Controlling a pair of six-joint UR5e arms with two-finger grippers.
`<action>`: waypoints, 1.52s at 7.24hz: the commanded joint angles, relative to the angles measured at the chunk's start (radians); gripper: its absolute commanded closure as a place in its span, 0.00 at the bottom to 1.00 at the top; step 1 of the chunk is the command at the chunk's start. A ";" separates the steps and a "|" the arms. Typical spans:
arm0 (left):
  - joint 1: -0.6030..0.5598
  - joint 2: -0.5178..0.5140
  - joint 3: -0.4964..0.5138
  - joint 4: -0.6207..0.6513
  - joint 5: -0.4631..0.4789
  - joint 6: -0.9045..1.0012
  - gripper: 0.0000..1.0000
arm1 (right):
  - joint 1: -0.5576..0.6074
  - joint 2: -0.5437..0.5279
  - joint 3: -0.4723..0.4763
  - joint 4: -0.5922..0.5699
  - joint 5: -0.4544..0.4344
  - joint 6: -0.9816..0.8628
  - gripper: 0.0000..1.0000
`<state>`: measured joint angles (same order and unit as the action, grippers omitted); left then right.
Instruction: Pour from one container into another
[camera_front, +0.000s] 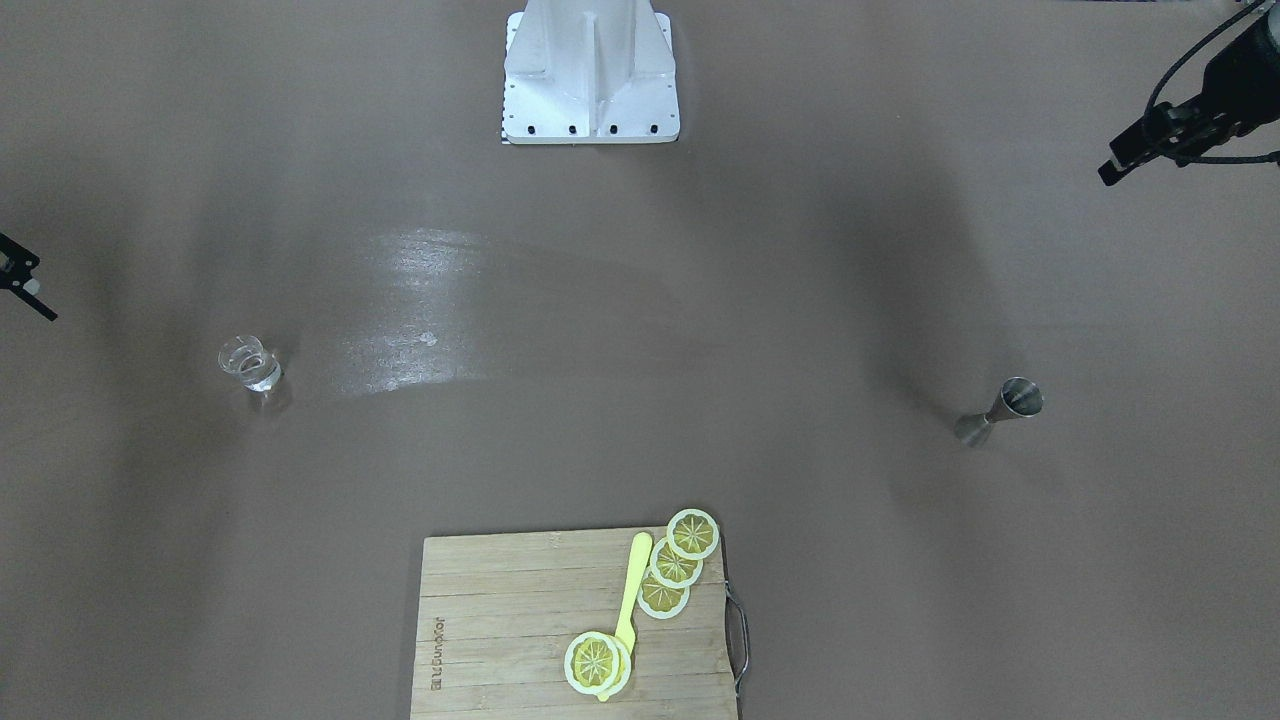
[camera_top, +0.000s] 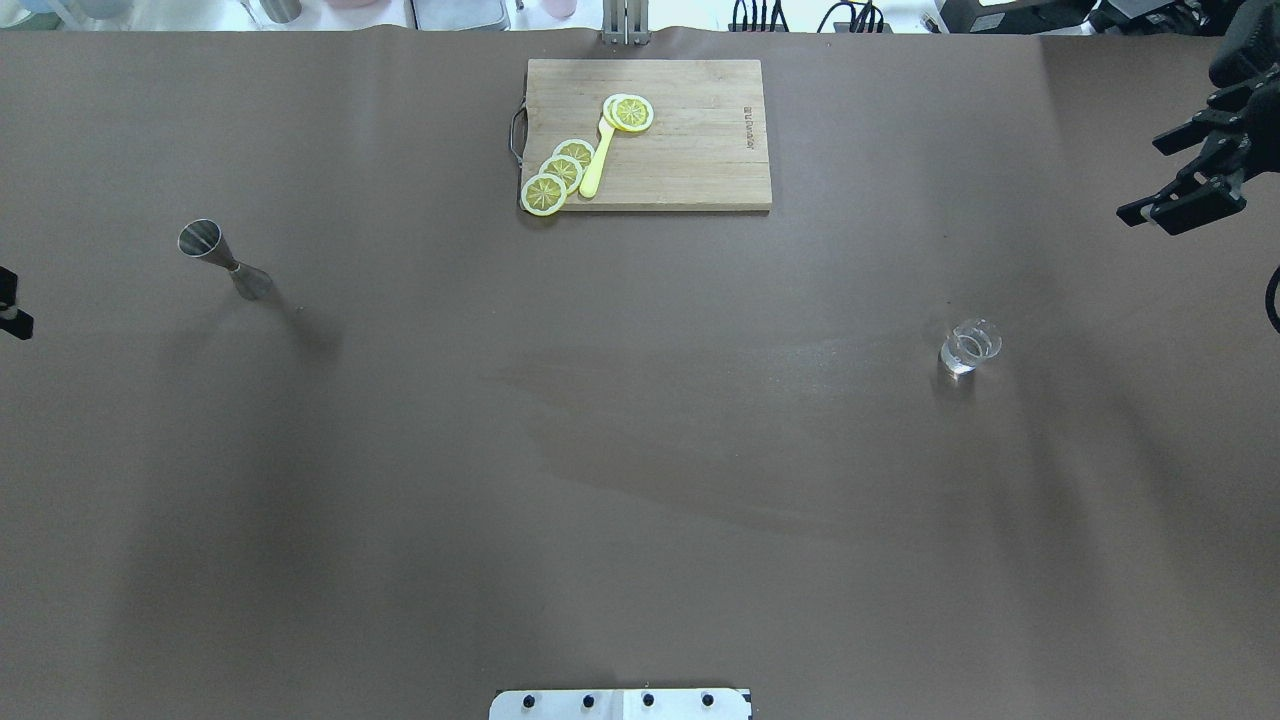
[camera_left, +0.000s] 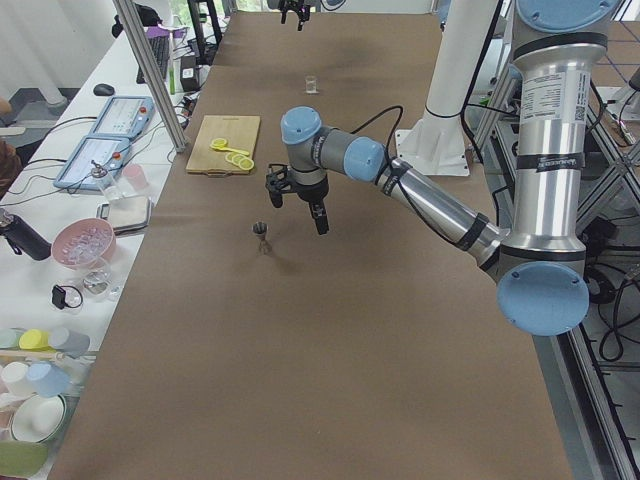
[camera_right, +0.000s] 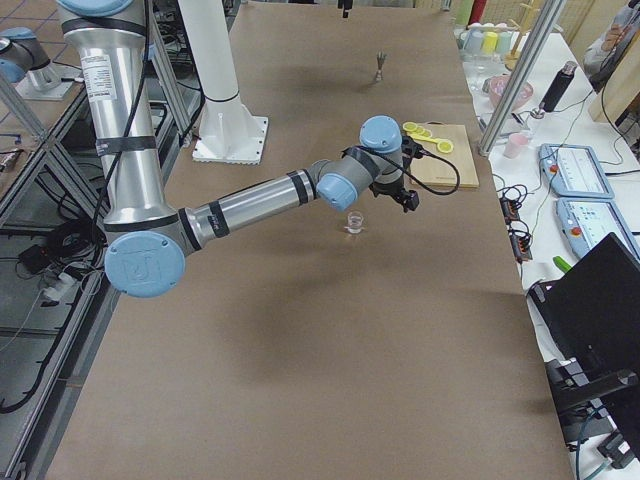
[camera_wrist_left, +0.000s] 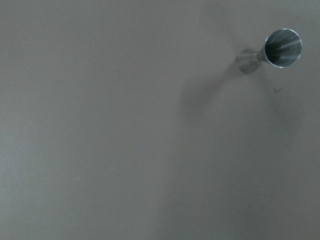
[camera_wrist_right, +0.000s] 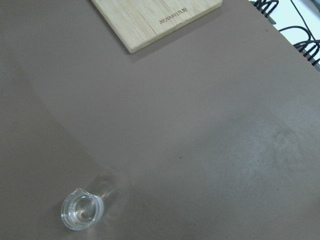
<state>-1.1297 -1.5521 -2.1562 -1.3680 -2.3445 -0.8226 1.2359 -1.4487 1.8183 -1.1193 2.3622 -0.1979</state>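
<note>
You had poured nothing yet: glass (camera_top: 970, 345) and jigger (camera_top: 225, 258) stood well apart; left gripper (camera_front: 1125, 160) and right gripper (camera_top: 1147, 180) hung spread, empty.

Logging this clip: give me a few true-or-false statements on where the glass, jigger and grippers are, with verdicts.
1. The right gripper holds the glass. False: the glass stands alone on the table, apart from the gripper.
2. The jigger stands upright. True.
3. Lemon slices lie on the cutting board. True.
4. The jigger stands right beside the glass. False: they are far apart, towards opposite ends of the table.
</note>
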 joint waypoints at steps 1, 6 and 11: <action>0.151 0.007 0.036 -0.245 0.131 -0.215 0.01 | -0.007 -0.048 -0.001 0.119 0.041 0.000 0.00; 0.238 0.016 0.036 -0.398 0.294 -0.309 0.01 | -0.006 -0.246 -0.025 0.407 0.123 0.000 0.00; 0.484 0.208 0.002 -0.758 0.839 -0.314 0.07 | -0.009 -0.280 -0.244 0.784 0.201 0.029 0.00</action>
<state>-0.6862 -1.3548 -2.1460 -2.0756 -1.6199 -1.1372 1.2281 -1.7310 1.6364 -0.4190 2.5234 -0.1713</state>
